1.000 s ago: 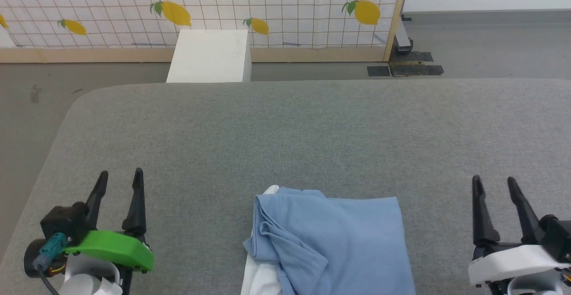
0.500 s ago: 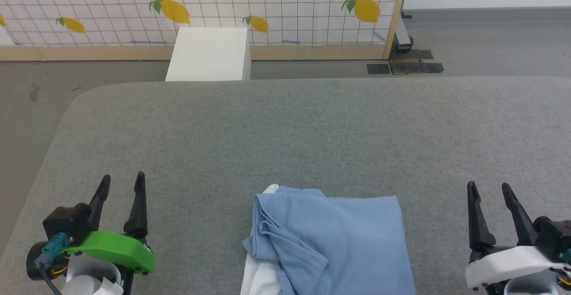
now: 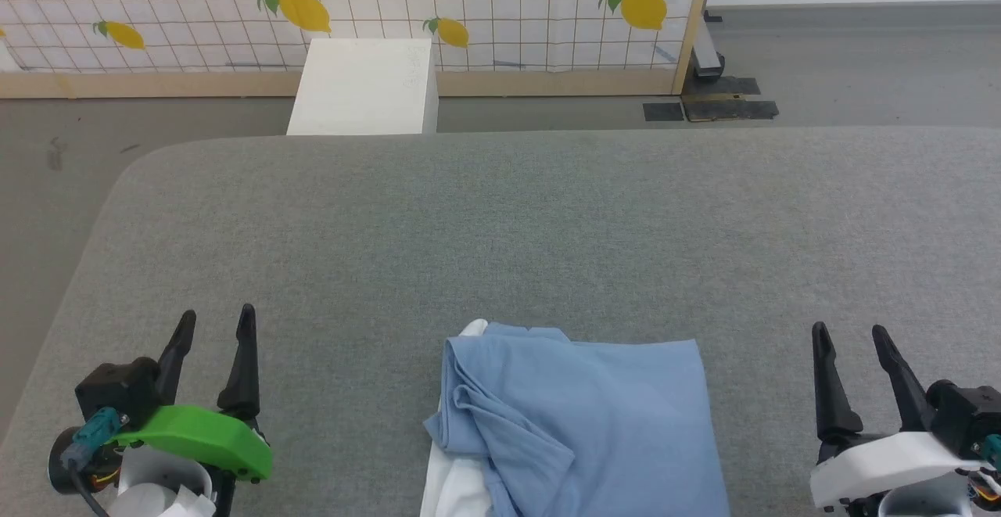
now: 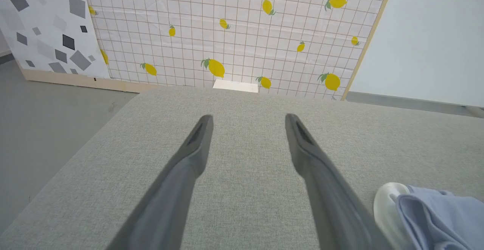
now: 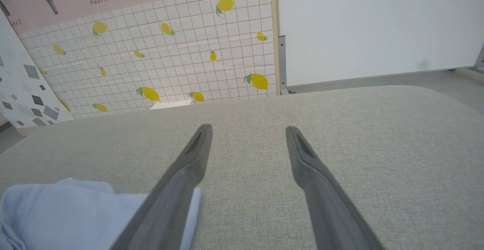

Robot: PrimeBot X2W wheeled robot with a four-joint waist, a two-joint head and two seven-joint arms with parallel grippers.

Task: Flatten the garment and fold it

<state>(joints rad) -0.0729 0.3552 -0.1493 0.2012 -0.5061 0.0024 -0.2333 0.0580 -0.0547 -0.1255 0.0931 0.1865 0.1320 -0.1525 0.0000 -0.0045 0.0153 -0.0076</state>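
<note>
Looking down from the head, you have the garment (image 3: 594, 423) lying at the near edge of the desk (image 3: 516, 227), midway between the two arms and touching neither. It looks folded over already: the right side and far edge run straight and square, which suggests layers stacked on purpose. The left side bunches into soft ridges and a loose flap.

The left gripper (image 3: 217, 314) sits well to the garment's left, and the right gripper (image 3: 848, 329) well to its right. Both have their jaws spread wide with nothing between them. Each hangs well above bare desk with its fingers pointing away from the robot. I judge this a parked, ready stance that leaves the cloth free for your next reach.

The garment is a thin light-blue knit, limp and matte, with a stitched hem along the flap. White fabric (image 3: 453, 486) peeks out under its left edge and at the far-left corner. Expect it to drape and drag rather than hold shape.

The desk is covered in grey woven cloth with a rounded corner, and it is probably grippy enough to hold a layer while you pull. Beyond it stands a white box (image 3: 361, 87) against a lemon-print screen (image 3: 469, 1).

The bunched left side looks like what needs smoothing.
</note>
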